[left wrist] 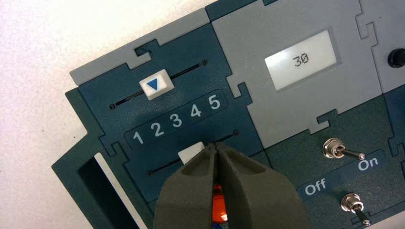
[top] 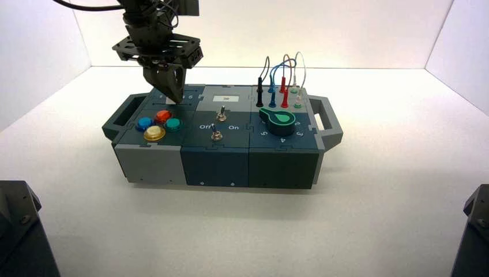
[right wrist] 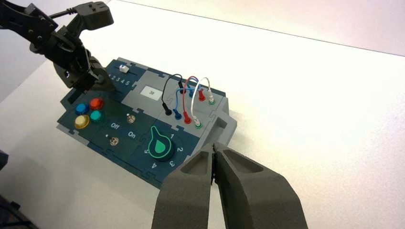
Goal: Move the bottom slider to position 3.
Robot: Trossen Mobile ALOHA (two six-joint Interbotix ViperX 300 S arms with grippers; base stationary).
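Observation:
The bottom slider (left wrist: 190, 151) is a small white knob on its thin dark track, lying about below the printed 3 (left wrist: 176, 120) of the straight row 1-5. My left gripper (left wrist: 217, 147) is shut and empty. Its tips touch the knob's side that faces digit 5, and the fingers (left wrist: 191, 191) hide part of the knob. In the high view the left gripper (top: 175, 98) points down at the box's back left panel. My right gripper (right wrist: 213, 148) is shut and empty, held off the box beyond its handle end.
The twin white slider (left wrist: 155, 84) with a blue triangle sits above the digit row. A display (left wrist: 301, 59) reads 30. Two metal toggle switches (left wrist: 334, 149) stand between Off and On. Coloured buttons (top: 157, 123), a green dial (top: 279, 118) and plugged wires (top: 282, 86) are also on the box.

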